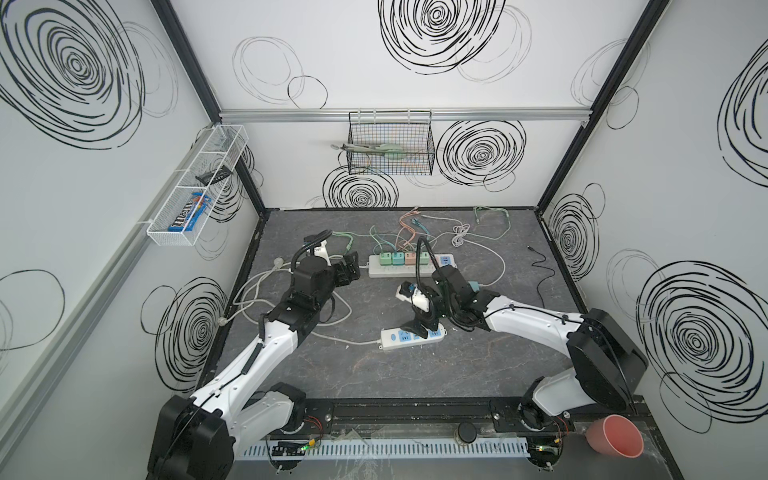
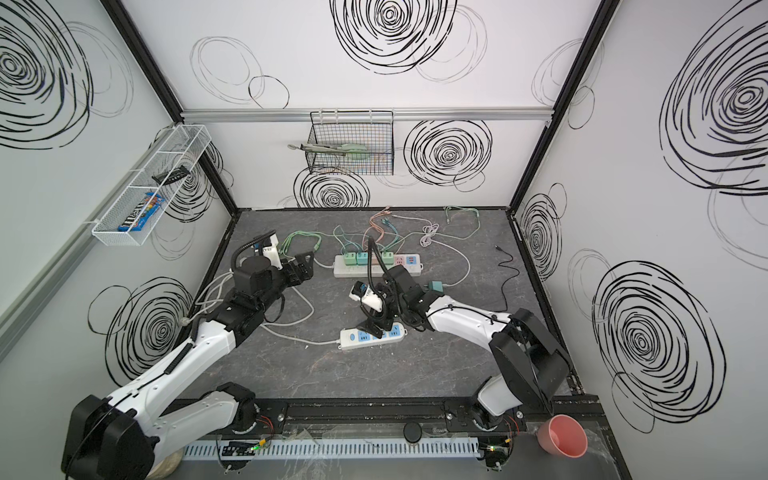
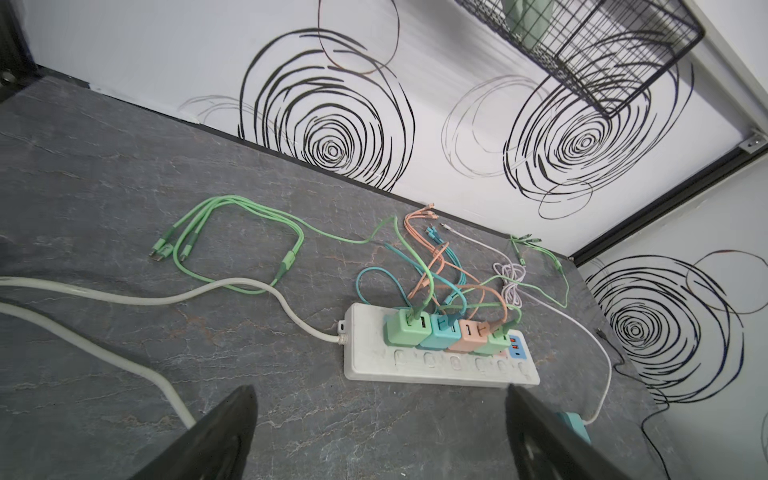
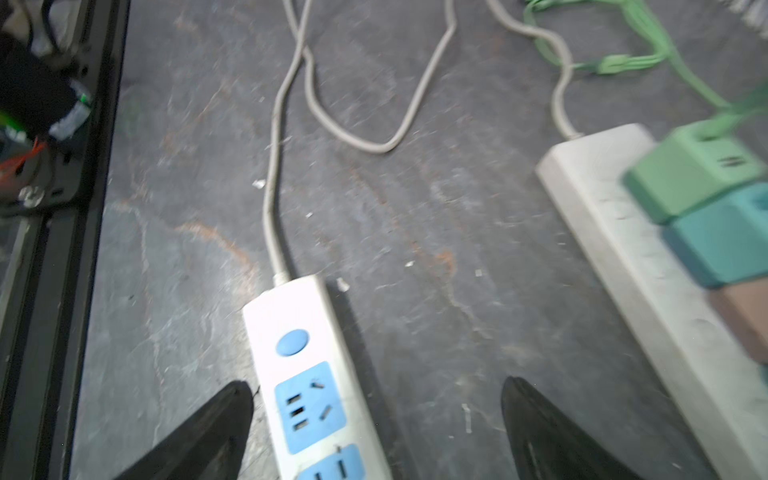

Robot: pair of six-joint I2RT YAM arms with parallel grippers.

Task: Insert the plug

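A teal plug (image 1: 473, 286) (image 2: 435, 286) on a white cable lies on the table behind my right arm's wrist; the left wrist view shows it (image 3: 575, 424) beside one finger. A white power strip with blue sockets (image 1: 392, 337) (image 4: 307, 374) lies front centre. My right gripper (image 1: 417, 329) (image 4: 374, 386) hangs open over it, holding nothing. A grey-white strip (image 1: 390, 271) (image 3: 436, 368) carrying several coloured chargers sits further back. My left gripper (image 1: 351, 270) (image 3: 379, 395) is open and empty just left of that strip's end.
Loose coloured charging cables (image 1: 399, 237) spread behind the back strip. White cords (image 1: 257, 291) loop at the left. A black cable (image 1: 544, 274) lies at the right. A black wire basket (image 1: 390, 143) hangs on the back wall. A pink cup (image 1: 619, 436) sits front right.
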